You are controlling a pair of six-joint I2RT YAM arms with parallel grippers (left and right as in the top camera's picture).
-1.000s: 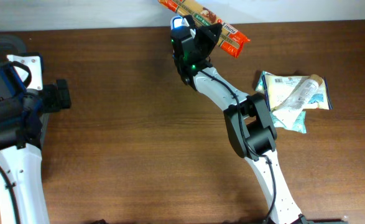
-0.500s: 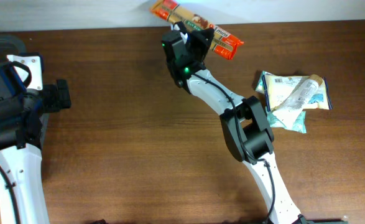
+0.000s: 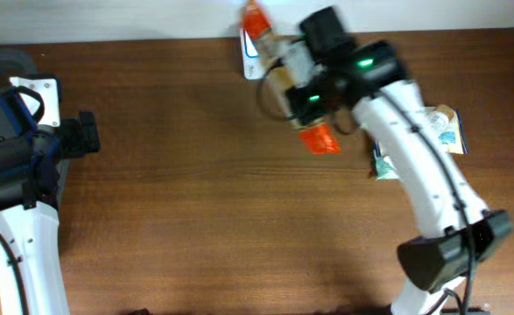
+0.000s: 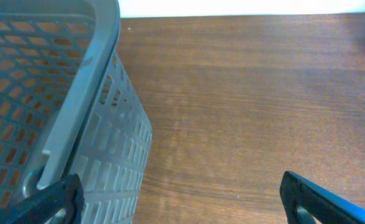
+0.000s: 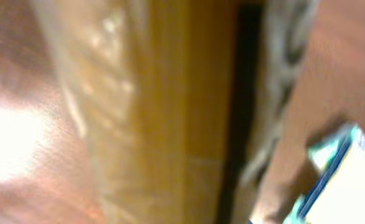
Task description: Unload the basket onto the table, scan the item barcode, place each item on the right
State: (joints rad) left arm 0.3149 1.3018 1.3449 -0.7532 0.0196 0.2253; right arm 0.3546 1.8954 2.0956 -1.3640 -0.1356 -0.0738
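the right tool (image 3: 293, 83) is clamped nearly shut across one long, flat snack packet (image 3: 318, 138), tan in the middle with orange ends. the packet lies slantwise over the far part of the wood-grain tabletop (image 3: 195, 201), and blur makes its print unreadable. the left tool (image 4: 181, 186) stands wide apart, holding nothing, beside one grey plastic lattice basket (image 4: 83, 93). at the right lie crinkled cream-and-teal wrappers (image 3: 442, 131), perhaps two or three, partly hidden by the arm.

No lettering is showing legibly anywhere; the print on the orange packet (image 3: 320, 140) is smearing into blur.
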